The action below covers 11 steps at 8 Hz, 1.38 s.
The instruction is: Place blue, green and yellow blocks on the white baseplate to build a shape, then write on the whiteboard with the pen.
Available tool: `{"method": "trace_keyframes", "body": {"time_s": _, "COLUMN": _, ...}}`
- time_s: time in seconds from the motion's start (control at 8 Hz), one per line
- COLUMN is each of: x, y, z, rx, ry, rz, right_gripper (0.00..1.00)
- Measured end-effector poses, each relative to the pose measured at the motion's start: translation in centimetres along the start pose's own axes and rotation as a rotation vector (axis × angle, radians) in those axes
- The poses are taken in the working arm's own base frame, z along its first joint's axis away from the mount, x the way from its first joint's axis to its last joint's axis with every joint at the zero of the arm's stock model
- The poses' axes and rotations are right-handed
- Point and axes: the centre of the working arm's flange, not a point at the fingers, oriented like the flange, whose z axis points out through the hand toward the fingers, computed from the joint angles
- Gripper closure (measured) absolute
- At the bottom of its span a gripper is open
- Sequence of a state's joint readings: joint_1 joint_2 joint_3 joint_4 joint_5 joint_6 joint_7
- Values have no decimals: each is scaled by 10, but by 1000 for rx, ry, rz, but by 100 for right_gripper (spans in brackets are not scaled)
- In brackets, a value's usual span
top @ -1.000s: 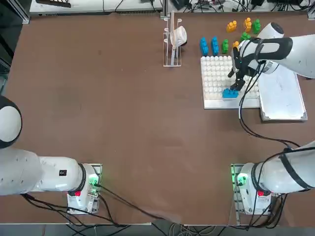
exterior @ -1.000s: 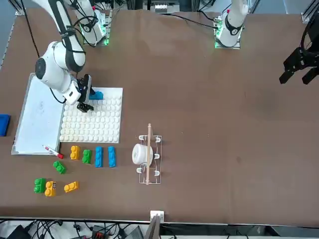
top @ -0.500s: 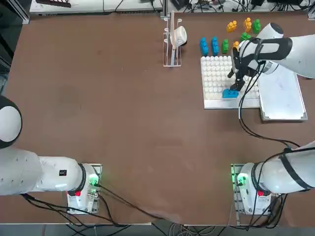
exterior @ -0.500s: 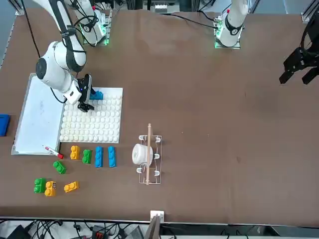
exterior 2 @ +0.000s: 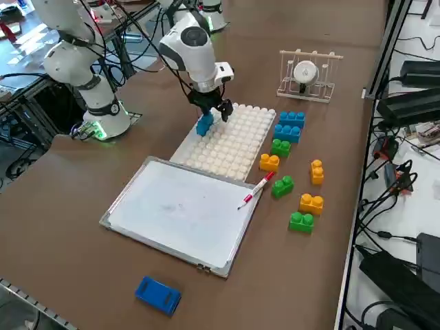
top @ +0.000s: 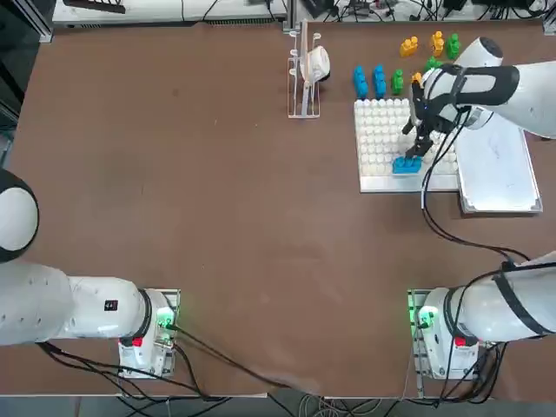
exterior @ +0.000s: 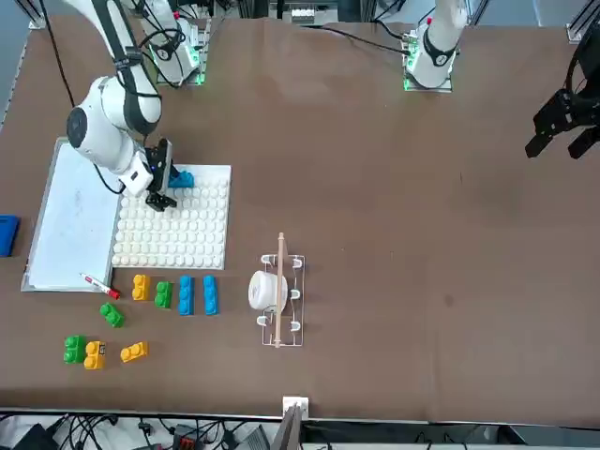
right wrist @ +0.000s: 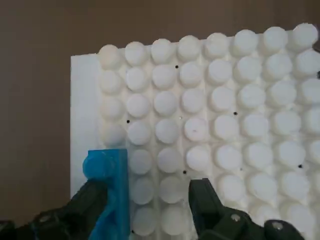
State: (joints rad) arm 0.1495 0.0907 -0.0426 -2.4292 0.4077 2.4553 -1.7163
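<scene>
Blue block sits on the white baseplate, unlabelled; right claw spread wide, empty, above.

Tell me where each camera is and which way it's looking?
Top: overhead, looking down; both arm bases at the bottom, right gripper open above the blue block.
Front: across the table, facing the robot; right arm at left, white baseplate below it.
Right side: raised at the robot's right, looking diagonally over the whiteboard and pen.
Right wrist: on the right arm, looking past its fingers.
All four show the blue block on the baseplate.
</scene>
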Motion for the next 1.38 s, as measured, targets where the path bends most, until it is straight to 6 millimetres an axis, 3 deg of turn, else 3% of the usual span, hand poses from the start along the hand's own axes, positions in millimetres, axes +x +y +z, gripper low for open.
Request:
{"method": "trace_keyframes", "body": {"time_s": 0.38, "x": 11, "y": 0, "z": -35, "rx": -35, "ry": 24, "rz": -16, "right_gripper": 0}}
{"method": "trace_keyframes", "body": {"time_s": 0.62, "x": 11, "y": 12, "z": -57, "rx": -83, "ry": 30, "rz": 14, "right_gripper": 0}}
{"method": "trace_keyframes", "body": {"time_s": 1.0, "x": 9, "y": 63, "z": -81, "rx": -150, "ry": 39, "rz": 202, "right_gripper": 0}}
{"method": "trace_keyframes", "body": {"time_s": 1.38, "x": 4, "y": 119, "z": -67, "rx": -165, "ry": 49, "rz": 521, "right_gripper": 0}}
